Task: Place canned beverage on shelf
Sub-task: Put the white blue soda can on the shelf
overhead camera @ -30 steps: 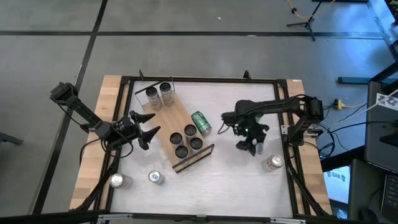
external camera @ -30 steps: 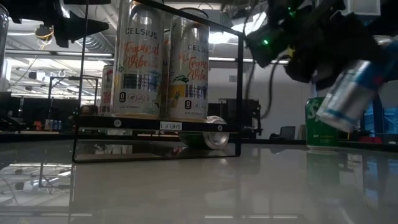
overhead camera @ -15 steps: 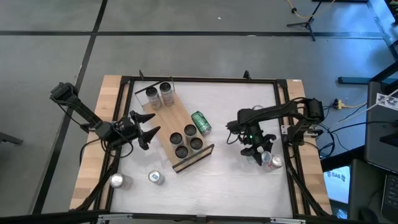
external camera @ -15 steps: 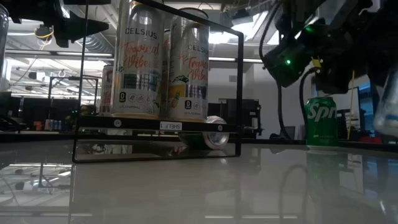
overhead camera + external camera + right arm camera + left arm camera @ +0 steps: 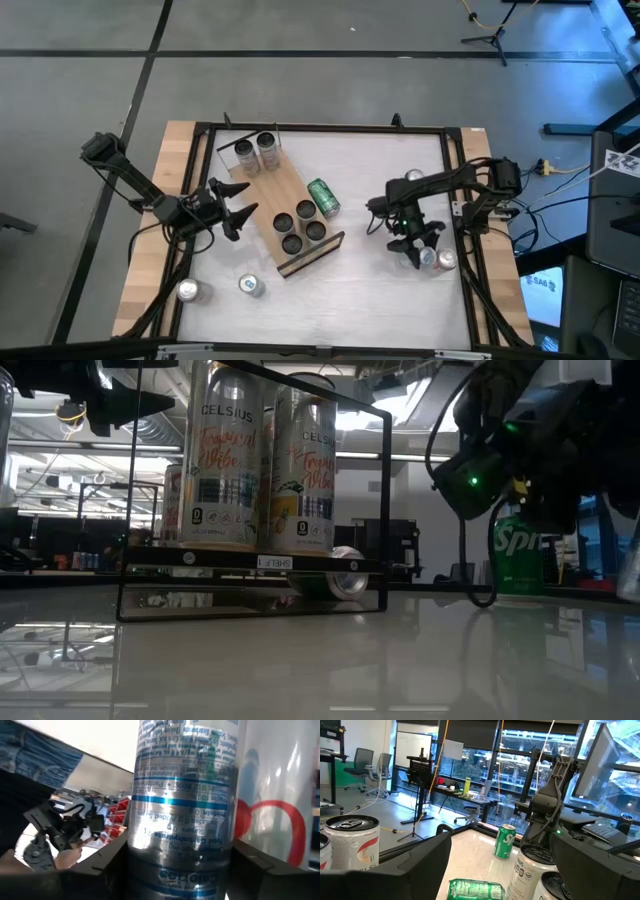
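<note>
Gripping silver blue-banded beverage can (image 5: 182,815) in right gripper (image 5: 418,252), fingers clamped on its sides, near table's right edge, well apart from long light-wood shelf (image 5: 283,205). Left gripper (image 5: 236,203) waiting wide, beside shelf.

White table (image 5: 340,290) with wood side strips and dark frame carries shelf (image 5: 268,199), lying diagonal left of centre. On shelf: two upright cans (image 5: 255,150) at far end, four upright cans (image 5: 300,223) at near end. Green can (image 5: 323,197) lies on side on tabletop, just beside shelf. Two silver cans (image 5: 218,288) stand at near left. Can (image 5: 445,260) stands near right edge
</note>
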Action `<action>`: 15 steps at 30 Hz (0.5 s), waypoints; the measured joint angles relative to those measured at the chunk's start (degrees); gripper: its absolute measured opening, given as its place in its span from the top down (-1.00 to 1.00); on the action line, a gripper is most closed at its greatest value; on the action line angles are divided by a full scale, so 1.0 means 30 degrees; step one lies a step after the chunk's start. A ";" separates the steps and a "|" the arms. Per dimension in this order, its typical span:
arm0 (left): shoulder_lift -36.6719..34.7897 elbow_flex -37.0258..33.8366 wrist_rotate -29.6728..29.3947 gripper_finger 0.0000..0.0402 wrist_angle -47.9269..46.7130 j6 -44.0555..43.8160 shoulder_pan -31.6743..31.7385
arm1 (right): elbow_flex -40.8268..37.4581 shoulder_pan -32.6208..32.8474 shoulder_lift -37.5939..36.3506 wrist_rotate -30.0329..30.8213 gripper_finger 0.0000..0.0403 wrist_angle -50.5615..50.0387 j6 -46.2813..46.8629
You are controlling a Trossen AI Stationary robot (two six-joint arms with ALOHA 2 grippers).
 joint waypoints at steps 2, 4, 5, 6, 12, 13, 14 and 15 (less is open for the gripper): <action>0.0000 0.0000 -0.0007 -0.65 -0.0071 0.0000 -0.0006 | -0.0314 0.0000 0.0000 -0.0173 -0.20 0.0707 0.0383; 0.0000 0.0000 -0.0006 -0.65 -0.0203 -0.0007 -0.0002 | -0.0477 0.0000 0.0000 -0.0294 -0.20 0.0898 0.0450; 0.0006 0.0000 0.0000 -0.65 -0.0220 -0.0007 0.0000 | -0.0477 0.0007 0.0000 -0.0273 -0.20 0.0971 0.0464; 0.0007 0.0000 0.0000 -0.65 -0.0217 -0.0007 -0.0006 | -0.0477 0.0000 0.0000 -0.0294 -0.20 0.1044 0.0464; 0.0007 0.0000 0.0036 -0.65 -0.0220 -0.0007 0.0001 | -0.0477 0.0006 0.0000 -0.0295 -0.20 0.1086 0.0464; 0.0007 0.0000 0.0044 -0.65 -0.0217 -0.0007 0.0000 | -0.0477 0.0000 0.0000 -0.0287 -0.20 0.1093 0.0464; 0.0007 0.0000 0.0044 -0.65 -0.0217 -0.0007 -0.0006 | -0.0477 0.0000 0.0000 -0.0287 -0.20 0.1093 0.0464; 0.0007 0.0000 0.0044 -0.65 -0.0217 -0.0007 -0.0003 | -0.0477 0.0006 0.0000 -0.0287 -0.20 0.1093 0.0464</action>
